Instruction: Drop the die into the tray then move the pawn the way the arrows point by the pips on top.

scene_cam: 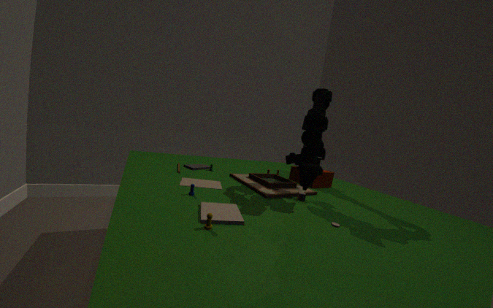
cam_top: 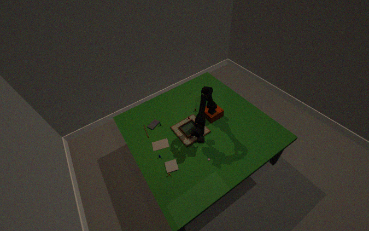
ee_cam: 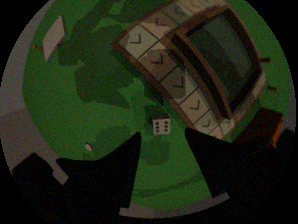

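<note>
The white die (scene_cam: 302, 198) (ee_cam: 161, 125) stands on the green table just outside the board (cam_top: 175, 127) (scene_cam: 253, 182) (ee_cam: 137, 42); the wrist view shows its face with six pips. The arm hides it in the top view. My gripper (scene_cam: 303, 188) (ee_cam: 163, 133) points down and is open, low over the die, which shows between the fingertips. The dice tray (cam_top: 183, 133) (scene_cam: 284, 185) (ee_cam: 200, 70) is empty as far as I see. A small red pawn (cam_top: 188, 117) (ee_cam: 265, 60) stands on the board's far side. Arrows mark the squares.
Another red pawn (cam_top: 195, 110) (ee_cam: 271, 88) stands off the board near the orange base (cam_top: 215, 115). A white disc (cam_top: 208, 159) (scene_cam: 335, 224) lies in front. Blue (scene_cam: 191, 190) and yellow pawns (scene_cam: 209, 221), two pale slabs (scene_cam: 201, 183) (scene_cam: 221, 212), a dark slab (cam_top: 153, 124) and a stick (cam_top: 146, 131) lie left.
</note>
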Robot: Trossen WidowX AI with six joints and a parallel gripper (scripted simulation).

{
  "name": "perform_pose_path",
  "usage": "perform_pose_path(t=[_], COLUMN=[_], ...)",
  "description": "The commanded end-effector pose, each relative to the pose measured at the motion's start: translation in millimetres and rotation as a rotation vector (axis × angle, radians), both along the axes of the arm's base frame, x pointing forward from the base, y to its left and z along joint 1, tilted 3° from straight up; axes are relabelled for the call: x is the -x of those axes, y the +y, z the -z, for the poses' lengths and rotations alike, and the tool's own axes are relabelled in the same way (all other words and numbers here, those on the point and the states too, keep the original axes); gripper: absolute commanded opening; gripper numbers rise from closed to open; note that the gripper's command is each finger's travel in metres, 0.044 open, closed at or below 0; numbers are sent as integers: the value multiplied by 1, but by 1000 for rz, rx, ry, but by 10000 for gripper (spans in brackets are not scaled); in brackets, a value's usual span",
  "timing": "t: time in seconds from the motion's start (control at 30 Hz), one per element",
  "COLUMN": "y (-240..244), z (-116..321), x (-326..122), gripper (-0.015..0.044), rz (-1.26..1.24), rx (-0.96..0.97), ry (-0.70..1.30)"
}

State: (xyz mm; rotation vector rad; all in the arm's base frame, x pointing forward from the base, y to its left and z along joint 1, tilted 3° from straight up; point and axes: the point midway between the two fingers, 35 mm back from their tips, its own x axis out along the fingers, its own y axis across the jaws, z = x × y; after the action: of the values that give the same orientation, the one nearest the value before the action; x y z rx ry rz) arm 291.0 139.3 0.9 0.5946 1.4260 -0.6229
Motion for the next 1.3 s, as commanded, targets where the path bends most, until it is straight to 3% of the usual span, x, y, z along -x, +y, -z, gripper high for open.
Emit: perform_pose_path(t=[0.0, 0.7, 0.9, 1.13, 1.23, 1.27], y=[0, -1, -1, -1, 0, 1], z=[7, 37, 37, 37, 32, 26], x=[2, 1, 1, 1, 0, 0], gripper=[275, 275, 118, 71, 0, 0], rz=[3, 3, 3, 3, 3, 3], rx=[1, 2, 2, 2, 2, 1], ry=[12, 12, 12, 12, 12, 12])
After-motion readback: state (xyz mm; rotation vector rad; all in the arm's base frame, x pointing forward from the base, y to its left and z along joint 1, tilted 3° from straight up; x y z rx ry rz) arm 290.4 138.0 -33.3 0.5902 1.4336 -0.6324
